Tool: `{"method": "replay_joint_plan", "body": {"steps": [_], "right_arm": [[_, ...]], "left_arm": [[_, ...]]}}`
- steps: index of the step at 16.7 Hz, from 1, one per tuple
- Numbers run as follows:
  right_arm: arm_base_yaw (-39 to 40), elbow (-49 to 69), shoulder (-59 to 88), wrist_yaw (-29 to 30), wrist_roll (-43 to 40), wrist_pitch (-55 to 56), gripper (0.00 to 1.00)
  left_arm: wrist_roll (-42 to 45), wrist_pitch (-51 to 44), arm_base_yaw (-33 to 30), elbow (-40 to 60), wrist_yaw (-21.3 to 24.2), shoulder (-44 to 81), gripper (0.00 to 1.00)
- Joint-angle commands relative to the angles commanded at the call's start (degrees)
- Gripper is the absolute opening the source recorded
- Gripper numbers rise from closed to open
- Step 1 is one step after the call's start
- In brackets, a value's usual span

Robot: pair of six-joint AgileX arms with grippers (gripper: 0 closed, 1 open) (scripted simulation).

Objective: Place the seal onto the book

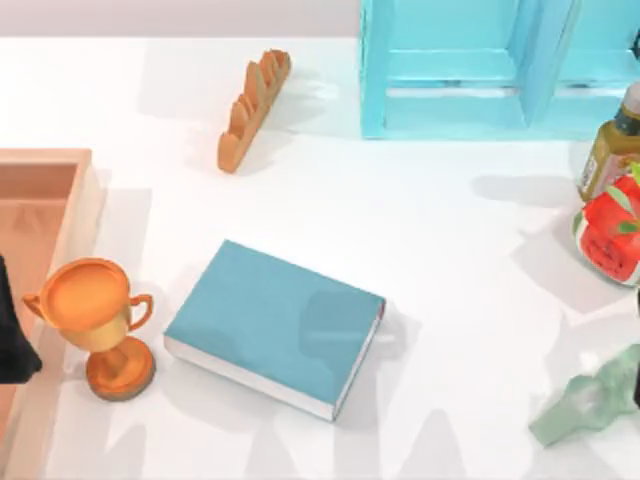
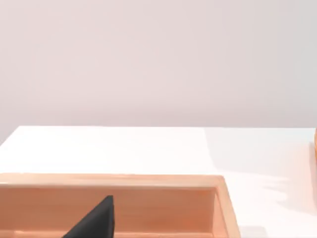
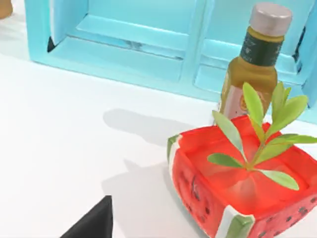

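Note:
The book (image 1: 275, 325), teal-blue with white page edges, lies flat on the white table a little left of the middle in the top view. Nothing rests on its cover. The seal is at the table's right edge. My left arm (image 1: 12, 335) sits at the table's left edge above the wooden tray (image 1: 70, 200), and a dark tip of the left gripper (image 2: 94, 222) hangs over that tray (image 2: 218, 208). A dark tip of my right gripper (image 3: 91, 223) is near the watermelon-patterned pot (image 3: 233, 198) at the table's right edge.
An orange trophy (image 1: 100, 320) stands just left of the book. A light-blue shelf frame (image 1: 480, 70) fills the back right, and a wooden rack (image 1: 252, 105) lies at the back. An amber bottle (image 1: 612, 145), the watermelon pot (image 1: 610, 235) and the pale green seal (image 1: 590, 400) line the right edge.

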Motion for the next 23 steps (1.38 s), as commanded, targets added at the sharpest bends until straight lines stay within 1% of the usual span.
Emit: {"method": "replay_joint_plan", "body": {"steps": [3,6,13,15,17,19,23], "right_arm": [[-9.8,-2.8,-11.6,-5.4,3.5,-0.2,1.00],[-15.4,-3.9,-17.7,-8.0,5.5,-0.5,1.00],[-16.4,-4.0,-18.8,-8.4,5.9,-0.5,1.00],[-16.4,-4.0,-18.8,-8.4,5.9,-0.5,1.00],[-16.4,-4.0,-18.8,-8.4,5.9,-0.5,1.00],[-16.4,-4.0,-18.8,-8.4,5.9,-0.5,1.00],[-16.4,-4.0,-18.8,-8.4,5.9,-0.5,1.00]], "left_arm": [[0.0,0.0,0.0,0.0,0.0,0.0,1.00],[0.0,0.0,0.0,0.0,0.0,0.0,1.00],[0.0,0.0,0.0,0.0,0.0,0.0,1.00],[0.5,-1.8,0.5,1.8,0.0,1.8,1.00],[1.6,-5.8,1.4,5.9,-0.1,6.1,1.00],[3.0,-11.6,2.7,12.4,-0.1,12.7,1.00],[6.0,-26.5,5.5,30.5,-0.1,32.9,1.00]]}}
